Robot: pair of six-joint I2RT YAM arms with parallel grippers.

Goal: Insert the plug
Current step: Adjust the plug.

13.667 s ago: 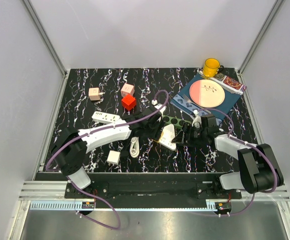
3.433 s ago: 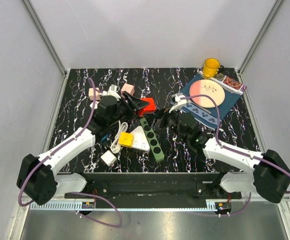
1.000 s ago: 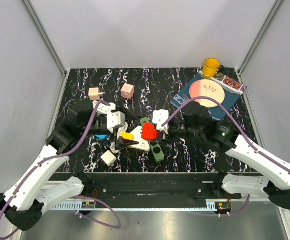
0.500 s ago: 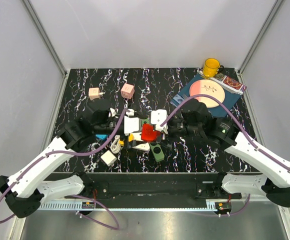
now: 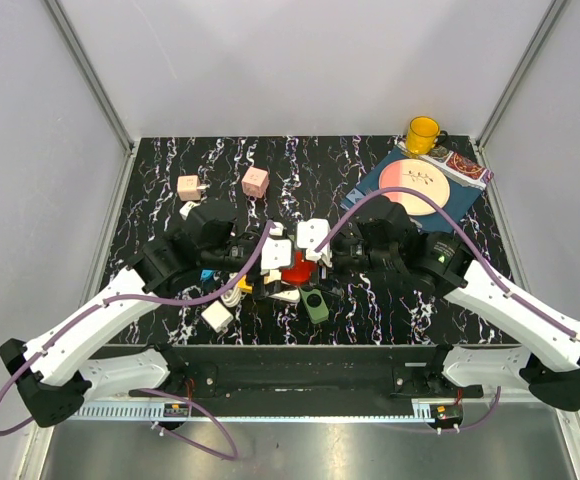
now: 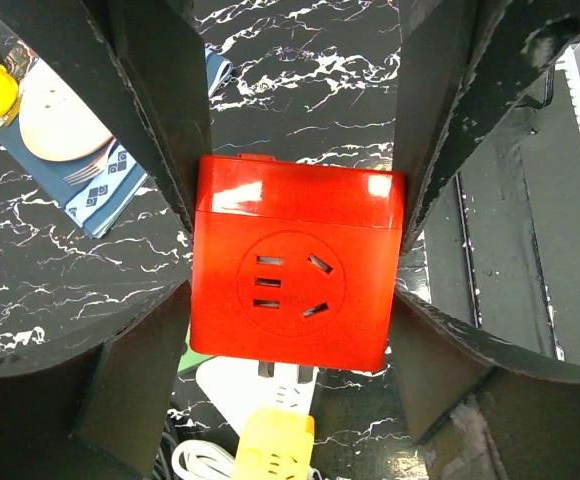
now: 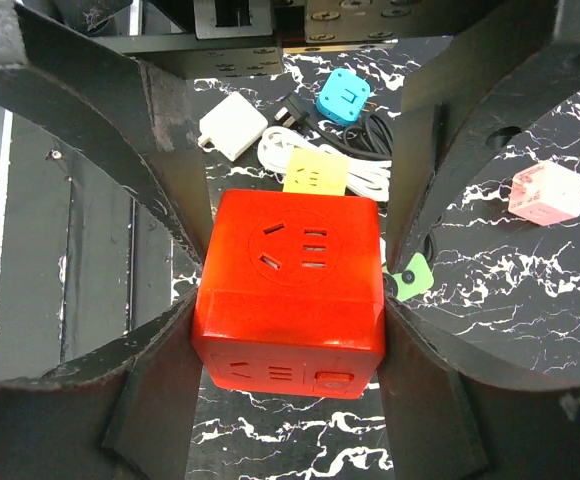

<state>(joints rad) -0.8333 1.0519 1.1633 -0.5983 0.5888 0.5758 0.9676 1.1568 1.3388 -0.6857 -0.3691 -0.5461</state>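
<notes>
The insertion has not begun yet. The red cube socket (image 5: 296,266) hangs above the middle of the table, over the cluster of adapters between the two arms, held by the right gripper while the left closes on it. In the left wrist view the left gripper (image 6: 298,255) has its fingers (image 6: 165,140) around two opposite sides of the cube, still closing. In the right wrist view the right gripper (image 7: 292,270) is clamped on it, fingers (image 7: 165,150) flat to its flanks.

Below the cube in the left wrist view, short dark prongs show in the gap above a white power strip (image 6: 255,385). The cube is held well above the strip, not yet lined up. The prong tips have not entered the slots. What remains, by my reading, is to line the cube up over the strip and press it down until its base meets the strip, then let go.

A yellow plug (image 6: 275,440) sits well below the cube on the same strip. A green power strip (image 5: 315,305) lies just near of the cluster.

The cube is glossy red plastic with rounded edges. One face carries a round recess with a two-slot and a three-slot outlet. Another face, seen from the right wrist, has more slots and a small square button.
</notes>
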